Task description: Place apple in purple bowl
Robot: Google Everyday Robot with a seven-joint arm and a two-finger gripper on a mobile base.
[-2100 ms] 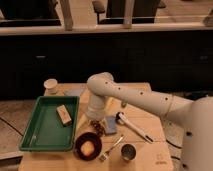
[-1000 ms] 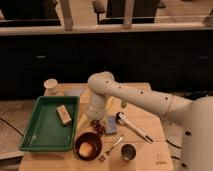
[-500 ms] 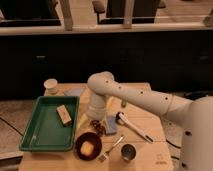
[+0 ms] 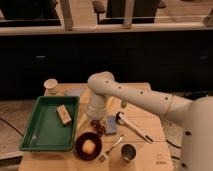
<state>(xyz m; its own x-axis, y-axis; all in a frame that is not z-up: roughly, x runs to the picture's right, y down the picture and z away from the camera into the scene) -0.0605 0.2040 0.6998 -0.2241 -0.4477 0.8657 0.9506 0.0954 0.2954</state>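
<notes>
The apple point(image 4: 88, 146) sits inside the bowl point(image 4: 78, 148), right in the middle. It was there a moment ago too, and it has rolled only a little. It looks free, with nothing holding it.

The gripper point(image 4: 96, 119) is just behind the bowl and a bit above it, at the end of the big white arm. It has hardly moved in the last moments. It hangs over a dark lumpy bunch point(image 4: 96, 126) that lies just past the bowl's far rim. The gripper is spread wide. It does not touch the apple.

So not much has changed, and that is good news. I think the job is as good as done: the apple is in the bowl and stays inside. What may be left is for the arm to lift away without bumping the bowl.

Right of the bowl lie a fork point(image 4: 113, 147) and a metal cup point(image 4: 128, 152). Left of the bowl is a green tray point(image 4: 31, 142) with a small block point(image 4: 63, 115) in it.
</notes>
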